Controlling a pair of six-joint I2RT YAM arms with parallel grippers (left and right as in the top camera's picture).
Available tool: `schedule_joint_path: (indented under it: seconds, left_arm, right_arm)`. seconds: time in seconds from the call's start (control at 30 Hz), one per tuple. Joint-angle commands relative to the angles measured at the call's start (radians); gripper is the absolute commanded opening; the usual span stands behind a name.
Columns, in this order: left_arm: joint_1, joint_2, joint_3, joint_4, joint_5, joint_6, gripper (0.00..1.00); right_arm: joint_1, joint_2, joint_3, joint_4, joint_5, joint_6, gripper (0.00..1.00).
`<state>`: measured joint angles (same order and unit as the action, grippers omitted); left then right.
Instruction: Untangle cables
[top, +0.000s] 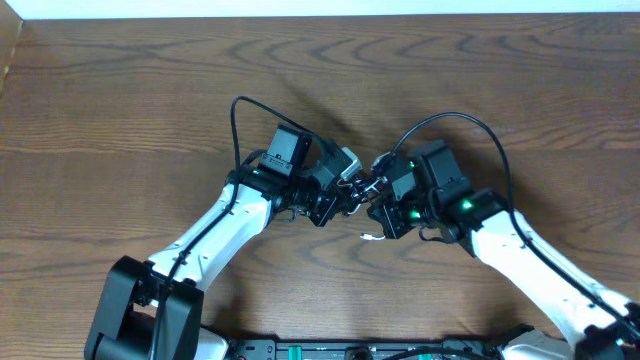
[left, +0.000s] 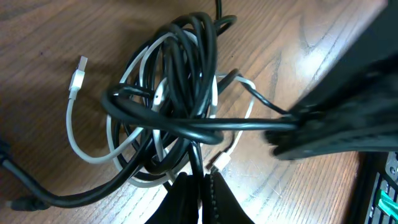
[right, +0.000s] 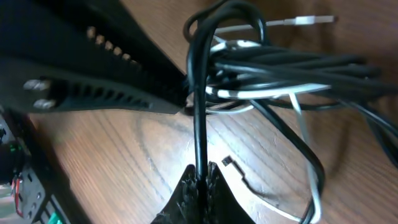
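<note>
Between the left tool (left: 200, 182) and right tool (right: 200, 175), each clenched on a black strand (right: 199, 124), the cables (left: 186, 74) sit knotted, likely awaiting a gentle pull apart.

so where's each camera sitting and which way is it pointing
overhead: above the table, looking straight down on the left tool and right tool meeting.
left wrist: behind its own fingers, facing the cable tangle.
right wrist: opposite side, own fingers pinching a black cable.
shared: both wrist views show the tangle.
</note>
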<state>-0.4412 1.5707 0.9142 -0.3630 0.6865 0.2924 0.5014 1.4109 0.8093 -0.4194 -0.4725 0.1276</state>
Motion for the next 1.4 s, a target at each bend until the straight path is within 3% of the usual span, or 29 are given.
schedule_joint_path:
  seconds: [0.0,0.37,0.53,0.73,0.77,0.83,0.87,1.23,1.37]
  left_arm:
    - [-0.001,0.002,-0.002,-0.003,0.047,0.026,0.08]
    - [-0.001,0.002,-0.002,-0.014,0.053,0.032,0.07]
    - [-0.001,0.002,-0.002,-0.038,0.174,0.119,0.07]
    - [0.000,0.002,-0.001,-0.031,0.030,0.047,0.08]
    - [0.000,0.002,-0.001,-0.027,-0.006,0.021,0.09]
    - [0.000,0.002,-0.001,-0.021,-0.063,-0.028,0.27]
    - [0.000,0.002,-0.001,-0.020,-0.082,-0.047,0.31]
    - [0.000,0.002,-0.002,-0.012,-0.087,-0.093,0.34]
    - [0.000,0.002,-0.002,0.003,-0.138,-0.177,0.37]
  right_arm:
    - [-0.005,0.041,-0.008,0.039,-0.019,0.007,0.01]
    - [-0.031,0.039,-0.007,0.172,-0.066,0.006,0.01]
    - [-0.064,0.040,-0.007,0.173,-0.121,0.006,0.01]
    - [-0.089,0.038,-0.007,0.136,-0.210,0.005,0.01]
    - [-0.095,0.038,-0.007,0.124,-0.238,0.001,0.01]
    - [-0.105,0.037,-0.007,0.085,-0.285,-0.029,0.01]
    - [-0.111,0.037,-0.007,0.061,-0.297,-0.037,0.01]
    - [-0.143,0.039,-0.007,-0.186,-0.199,-0.039,0.01]
    - [-0.140,0.039,-0.007,-0.230,-0.127,-0.039,0.01]
